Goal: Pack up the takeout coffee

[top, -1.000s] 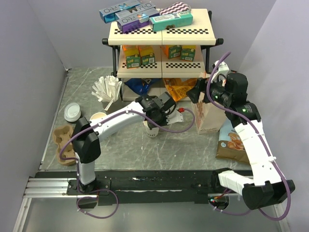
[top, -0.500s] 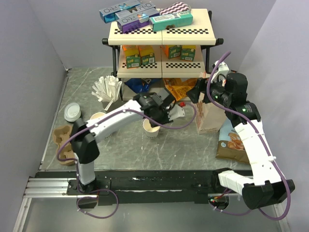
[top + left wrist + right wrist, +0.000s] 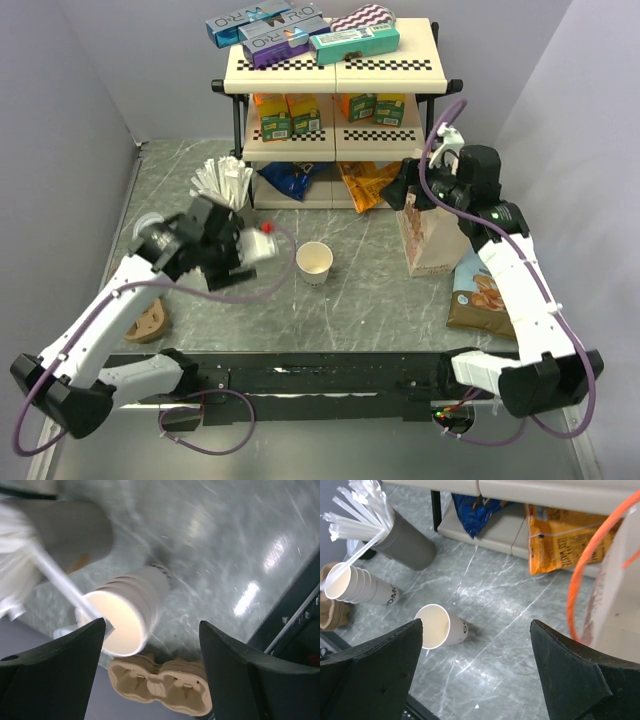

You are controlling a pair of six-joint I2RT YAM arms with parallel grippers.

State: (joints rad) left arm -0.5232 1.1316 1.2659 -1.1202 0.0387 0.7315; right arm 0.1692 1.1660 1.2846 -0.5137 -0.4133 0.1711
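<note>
1. Takeout coffee (image 3: 314,263): upright on the bare desk (image 3: 380,300), mid-scene, well apart from both claws. Open-topped, no lid fitted. Cream inside visible, no liquid seen.
2. Handle as light and thin-walled. Likely to crush out of round under a hard pinch and to tip if nudged. Paper side probably gives fair friction.
3. Take hold across the side wall just below the rolled rim, where the wall should be stiffest. Close gently and keep upright in transit.
4. Left claw (image 3: 256,251): over the left part of the desk, jaws spread wide, nothing held.
5. Right claw (image 3: 476,625): up beside the mouth of the paper bag (image 3: 432,240), jaws spread wide, nothing held.
6. Paper bag: standing to the right of the takeout coffee, near but not touching. Probably the packing destination. Contents hidden from every view.
7. Stack of cups (image 3: 132,607): several nested, cream inside showing. Just beside the dark grey cup (image 3: 407,542), which is packed with white sticks.
8. Cardboard carrier (image 3: 162,685): near the stack, visible wells empty.
</note>
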